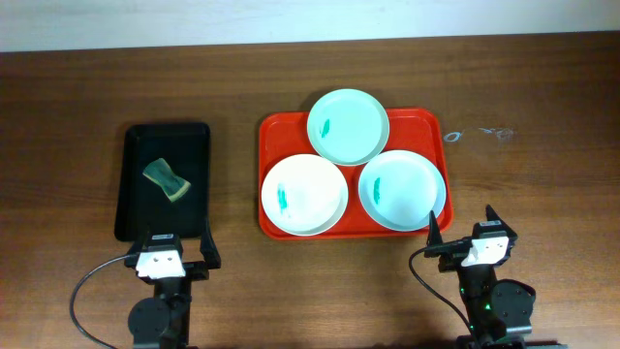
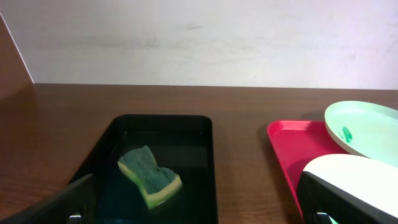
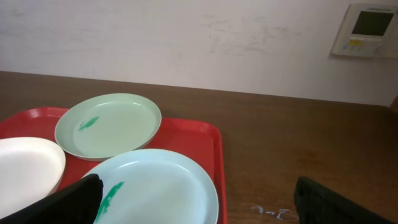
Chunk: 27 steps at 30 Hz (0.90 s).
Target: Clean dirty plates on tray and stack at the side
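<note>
The red tray [image 1: 421, 121] sits at centre right and holds three plates. The mint green plate [image 1: 348, 126] is at the back, the white plate [image 1: 304, 195] front left, the pale blue plate [image 1: 401, 190] front right. Each has a small teal smear. In the right wrist view the mint plate [image 3: 109, 124], pale blue plate [image 3: 155, 190] and white plate [image 3: 25, 165] lie on the tray [image 3: 199, 137]. My left gripper [image 1: 180, 254] is open and empty near the front edge. My right gripper [image 1: 463, 225] is open and empty, just front right of the tray.
A black tray [image 1: 136, 208] at the left holds a green and yellow sponge [image 1: 167, 180], also seen in the left wrist view [image 2: 149, 175]. White scribbles [image 1: 480, 134] mark the table right of the red tray. A wall runs along the back.
</note>
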Available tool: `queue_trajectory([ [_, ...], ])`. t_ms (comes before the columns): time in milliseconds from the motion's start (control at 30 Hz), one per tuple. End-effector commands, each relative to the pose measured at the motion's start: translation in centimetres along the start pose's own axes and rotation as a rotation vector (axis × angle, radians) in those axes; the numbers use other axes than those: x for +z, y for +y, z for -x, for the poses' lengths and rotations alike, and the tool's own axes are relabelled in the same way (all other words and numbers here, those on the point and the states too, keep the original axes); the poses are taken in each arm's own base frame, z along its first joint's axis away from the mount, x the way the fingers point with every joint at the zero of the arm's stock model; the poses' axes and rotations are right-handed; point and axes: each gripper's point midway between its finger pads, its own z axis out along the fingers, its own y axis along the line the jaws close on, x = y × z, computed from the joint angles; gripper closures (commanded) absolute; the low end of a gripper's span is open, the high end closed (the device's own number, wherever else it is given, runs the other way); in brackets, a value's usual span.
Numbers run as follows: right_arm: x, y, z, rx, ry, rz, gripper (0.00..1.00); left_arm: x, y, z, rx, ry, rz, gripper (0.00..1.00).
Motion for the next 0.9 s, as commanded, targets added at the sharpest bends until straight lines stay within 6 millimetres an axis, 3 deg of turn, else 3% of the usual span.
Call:
queue_trajectory([
  [0,0.0,-0.3,-0.3,-0.006,0.007,-0.014,0.01,0.0,-0.1,-0.1,0.016,-0.001,-0.006,0.01],
  [533,0.0,-0.3,-0.3,-0.006,0.007,-0.014,0.01,0.0,-0.1,-0.1,0.016,-0.001,-0.006,0.01],
  [567,0.0,-0.3,-0.3,-0.006,0.007,-0.014,0.01,0.0,-0.8,0.5,-0.022,-0.023,-0.048,0.01],
  [667,0.0,-0.3,-0.3,-0.006,0.006,-0.014,0.02,-1.9,-7.6,2.5,-0.232,-0.050,-0.463,0.01],
  [733,0.0,-0.3,-0.3,-0.006,0.006,-0.014,0.01,-3.4,-9.7,4.2,-0.255,-0.097,-0.622,0.01],
  [800,0.0,-0.3,-0.3,-0.006,0.006,-0.014,0.02,-5.7,-10.5,9.2,-0.208,-0.316,-0.713,0.01],
  [867,0.0,-0.3,-0.3,-0.006,0.006,-0.014,0.01,-8.2,-9.8,13.9,-0.159,-0.553,-0.704,0.01],
])
